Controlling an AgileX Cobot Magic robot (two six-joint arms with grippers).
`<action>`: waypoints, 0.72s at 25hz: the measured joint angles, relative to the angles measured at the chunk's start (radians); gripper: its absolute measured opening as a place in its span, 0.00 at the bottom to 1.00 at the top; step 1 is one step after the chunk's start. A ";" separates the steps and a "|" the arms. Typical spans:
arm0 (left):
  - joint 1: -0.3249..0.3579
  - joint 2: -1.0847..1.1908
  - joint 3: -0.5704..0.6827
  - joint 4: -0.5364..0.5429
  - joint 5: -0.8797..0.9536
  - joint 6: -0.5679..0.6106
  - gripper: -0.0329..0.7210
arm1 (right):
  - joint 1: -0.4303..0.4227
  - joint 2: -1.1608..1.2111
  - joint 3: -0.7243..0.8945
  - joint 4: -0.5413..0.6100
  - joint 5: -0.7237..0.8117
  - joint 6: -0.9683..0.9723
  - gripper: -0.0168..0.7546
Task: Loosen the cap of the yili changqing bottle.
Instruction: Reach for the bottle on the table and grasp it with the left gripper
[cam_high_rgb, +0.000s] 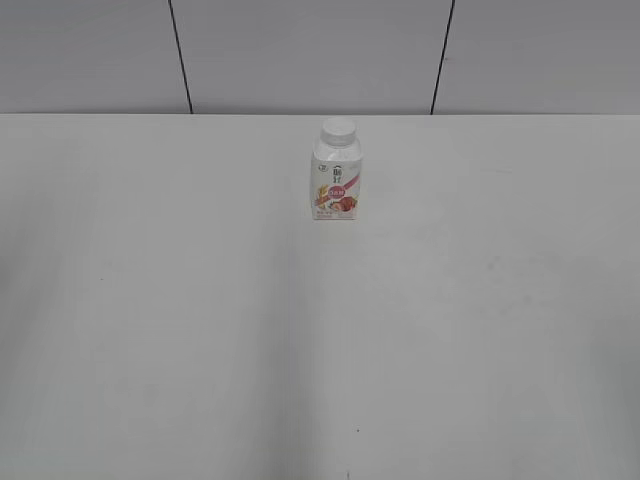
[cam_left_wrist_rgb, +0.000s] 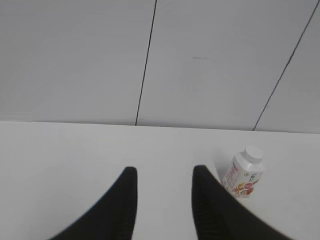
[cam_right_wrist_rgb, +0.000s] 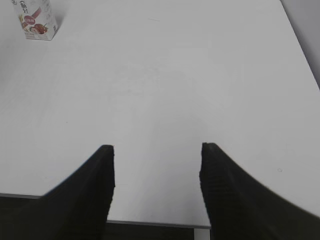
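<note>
Task not begun: bottle (cam_high_rgb: 336, 178) upright near table (cam_high_rgb: 150, 330) far edge, cap (cam_high_rgb: 338, 128) on, left gripper (cam_left_wrist_rgb: 162, 175) and right gripper (cam_right_wrist_rgb: 156, 150) both spread, well apart from it.

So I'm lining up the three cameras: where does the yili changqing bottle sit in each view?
Exterior view: yili changqing bottle upright, centre top, near the table's far edge.
Left wrist view: lower right, just right of the open left hand.
Right wrist view: top left corner, top cut off, far from the open right hand.
Shared landmark: its pink-red label.
</note>
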 joint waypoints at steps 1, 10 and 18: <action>0.000 0.038 0.000 -0.015 -0.027 0.016 0.36 | 0.000 0.000 0.000 0.000 0.000 0.000 0.59; 0.000 0.361 0.000 -0.032 -0.302 0.110 0.36 | 0.000 0.000 0.000 0.000 0.000 0.000 0.59; 0.000 0.533 0.000 0.077 -0.520 0.117 0.36 | 0.000 0.000 0.000 0.000 0.000 0.000 0.59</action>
